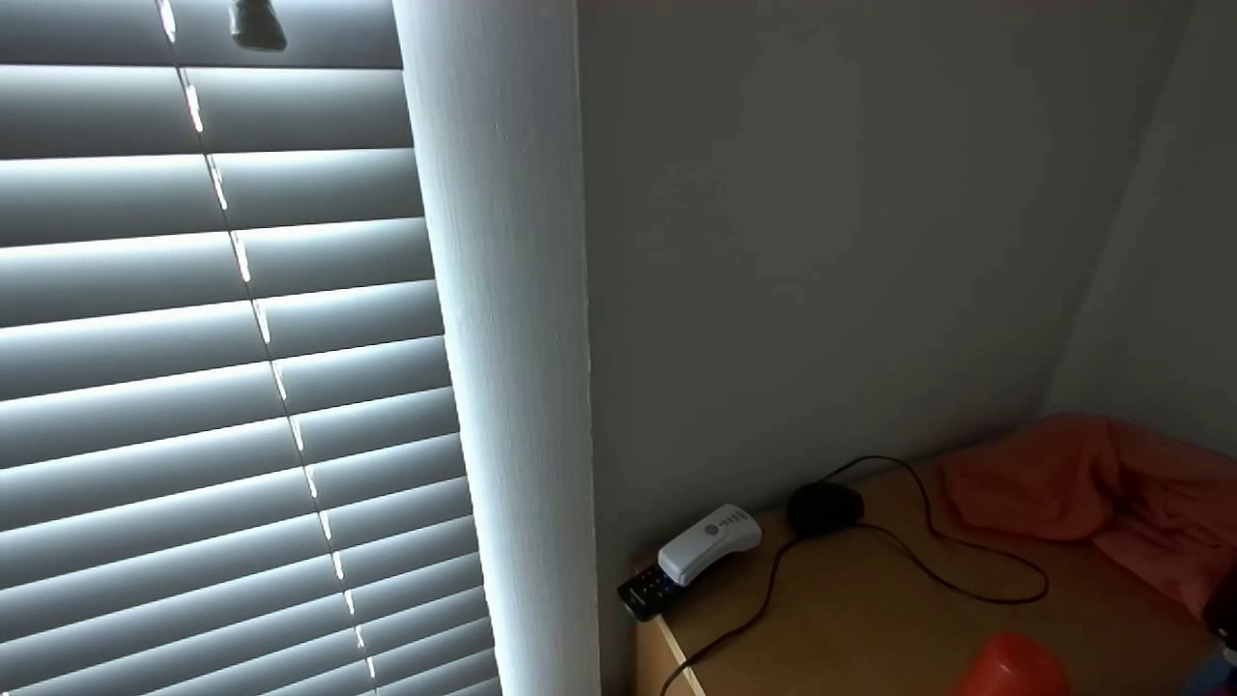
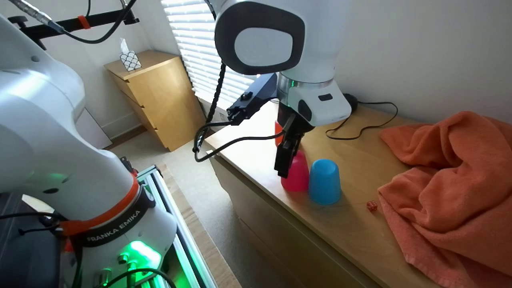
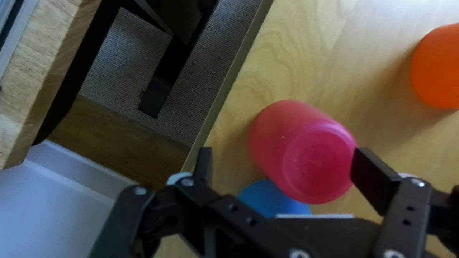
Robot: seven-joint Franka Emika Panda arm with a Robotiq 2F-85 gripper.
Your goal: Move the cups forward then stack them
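A pink cup [image 3: 319, 161] stands upside down near the dresser's front edge; it also shows in an exterior view [image 2: 299, 176]. A blue cup [image 2: 325, 182] stands upside down close beside it, partly hidden in the wrist view [image 3: 269, 199]. An orange cup [image 3: 439, 68] stands farther along the top, mostly hidden behind the gripper in an exterior view [image 2: 279, 138]; in an exterior view only its top [image 1: 1015, 667] shows. My gripper [image 3: 282, 152] is open above the pink cup, with one finger close to the cup's side. It also shows in an exterior view [image 2: 283, 170].
A crumpled orange towel [image 2: 452, 176] covers one end of the dresser top [image 2: 356, 160]. A small red die [image 2: 372, 206] lies near it. A black device [image 1: 824, 508] with a cable and remotes [image 1: 710, 543] lie by the wall.
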